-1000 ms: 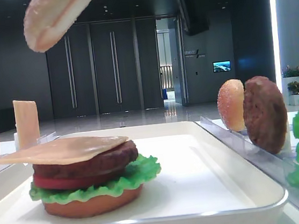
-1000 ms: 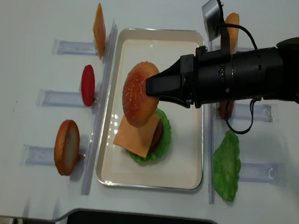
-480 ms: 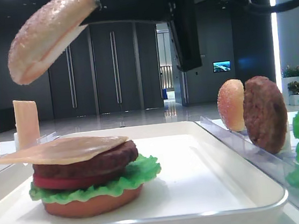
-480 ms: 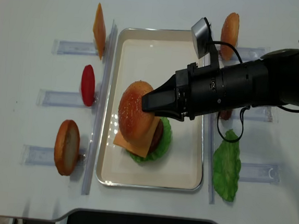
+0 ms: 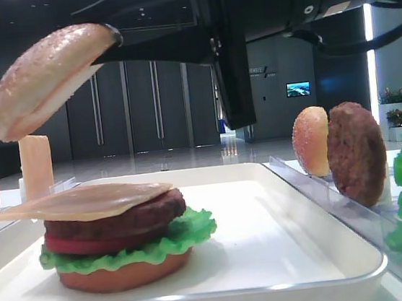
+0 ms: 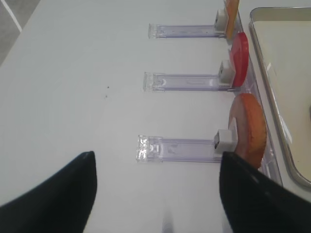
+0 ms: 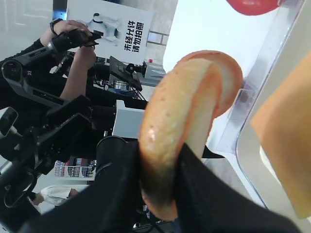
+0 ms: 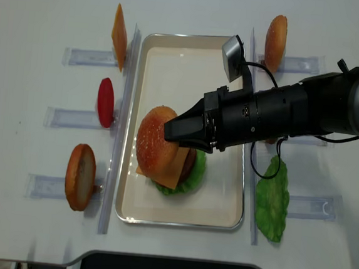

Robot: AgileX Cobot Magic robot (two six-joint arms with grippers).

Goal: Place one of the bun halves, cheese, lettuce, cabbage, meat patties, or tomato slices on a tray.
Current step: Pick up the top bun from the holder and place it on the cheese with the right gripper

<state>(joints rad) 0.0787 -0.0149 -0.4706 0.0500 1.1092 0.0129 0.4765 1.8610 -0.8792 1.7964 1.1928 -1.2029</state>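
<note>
While clamped by its rim in the right fingers (image 8: 174,133), the bun half (image 8: 154,149) hung tilted just above the cheese (image 5: 83,202), apparently to cap the stack on the tray (image 8: 221,201); left fingers open and empty.

The white tray (image 5: 322,253) looks glossy and smooth; the meat patty (image 5: 357,153) rough and grainy; the top bun half (image 5: 44,77) finely speckled; the rack (image 6: 180,145) clear plastic.
</note>
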